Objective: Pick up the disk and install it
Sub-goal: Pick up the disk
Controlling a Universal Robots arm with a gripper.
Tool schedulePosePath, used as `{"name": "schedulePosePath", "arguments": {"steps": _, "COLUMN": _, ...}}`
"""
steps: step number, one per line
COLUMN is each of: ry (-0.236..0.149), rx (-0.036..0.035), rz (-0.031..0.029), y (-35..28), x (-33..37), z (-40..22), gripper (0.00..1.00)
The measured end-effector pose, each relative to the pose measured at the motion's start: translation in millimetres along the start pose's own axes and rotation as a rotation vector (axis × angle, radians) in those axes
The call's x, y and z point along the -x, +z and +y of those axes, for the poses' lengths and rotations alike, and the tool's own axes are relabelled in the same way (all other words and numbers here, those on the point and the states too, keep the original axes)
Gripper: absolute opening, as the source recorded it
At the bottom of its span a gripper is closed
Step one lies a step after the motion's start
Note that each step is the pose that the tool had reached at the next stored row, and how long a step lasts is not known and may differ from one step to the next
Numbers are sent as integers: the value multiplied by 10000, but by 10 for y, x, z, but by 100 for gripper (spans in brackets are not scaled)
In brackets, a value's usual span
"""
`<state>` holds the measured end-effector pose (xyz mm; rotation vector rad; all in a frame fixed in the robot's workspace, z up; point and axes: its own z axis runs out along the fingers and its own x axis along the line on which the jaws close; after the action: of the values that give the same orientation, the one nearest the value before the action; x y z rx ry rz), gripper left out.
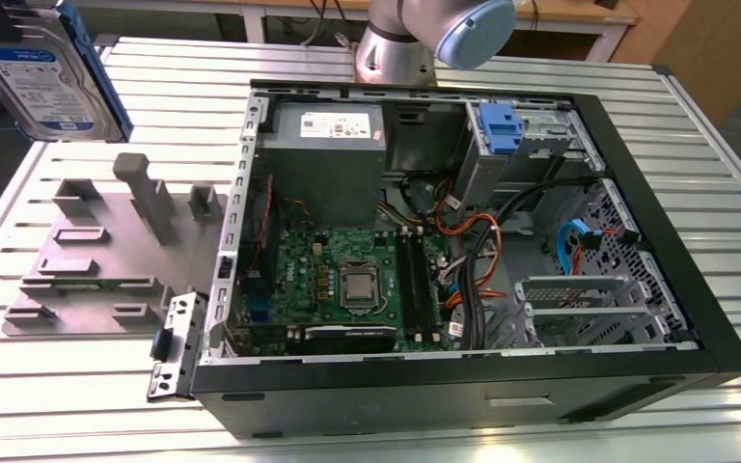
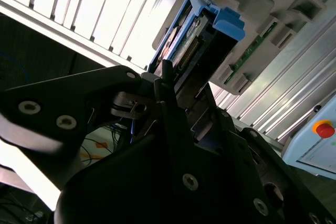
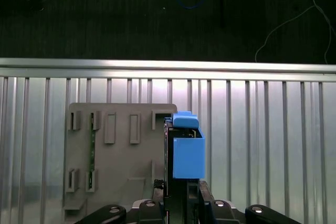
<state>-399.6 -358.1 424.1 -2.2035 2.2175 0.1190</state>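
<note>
The disk (image 1: pixel 39 79), a silver hard drive with a white-and-blue label in a blue bracket, hangs upright in the air at the exterior view's upper left, above the table's corner. My gripper (image 3: pixel 181 195) is shut on the disk's upper end, its black fingers (image 2: pixel 167 85) clamped on either side. In the first wrist view the disk (image 3: pixel 187 150) shows edge-on, its blue bracket over the right edge of the grey fixture plate (image 3: pixel 115 156). The disk's bracket (image 2: pixel 227 23) also extends from the fingers in the second wrist view.
An open computer case (image 1: pixel 474 371) lies on the slatted metal table (image 1: pixel 74 405), with motherboard (image 1: pixel 344 280), grey power supply (image 1: pixel 325 145) and a drive cage with a blue tab (image 1: pixel 500 127). The grey fixture plate (image 1: pixel 100 260) stands beside the case, on the exterior view's left. The arm's base (image 1: pixel 403 43) is behind the case.
</note>
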Motion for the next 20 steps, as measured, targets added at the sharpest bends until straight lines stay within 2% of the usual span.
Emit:
{"name": "schedulePosePath", "arguments": {"steps": 5, "ry": 0, "rx": 2, "rz": 1, "y": -32, "x": 2, "z": 1, "gripper": 35}}
{"name": "schedulePosePath", "arguments": {"steps": 13, "ry": 0, "rx": 0, "rz": 0, "y": -171, "x": 11, "z": 8, "gripper": 35}}
{"name": "schedulePosePath", "arguments": {"steps": 20, "ry": 0, "rx": 0, "rz": 0, "y": -181, "x": 11, "z": 8, "gripper": 35}}
